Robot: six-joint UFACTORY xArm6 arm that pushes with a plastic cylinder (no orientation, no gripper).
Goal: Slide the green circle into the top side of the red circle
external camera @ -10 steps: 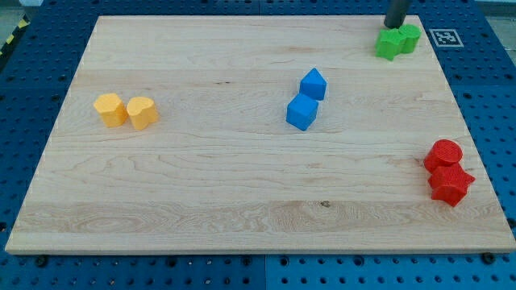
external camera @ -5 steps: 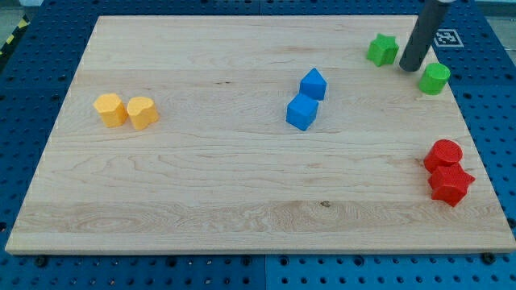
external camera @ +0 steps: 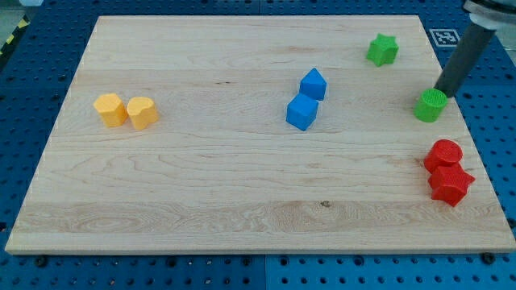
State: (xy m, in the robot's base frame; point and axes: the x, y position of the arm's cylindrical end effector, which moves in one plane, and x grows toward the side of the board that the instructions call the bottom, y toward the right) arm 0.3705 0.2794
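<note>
Green circle: short ribbed-top cylinder, right side of surface, beyond red circle, apart. My tip touches its far-right edge. No gripper present.

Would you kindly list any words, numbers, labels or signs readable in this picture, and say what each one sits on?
No readable words, letters or numbers anywhere.
One sign only: a black-and-white square fiducial marker on the blue pegboard base, just past the wooden board's top right corner; it carries a pattern, no text.
The blocks bear no markings.
</note>
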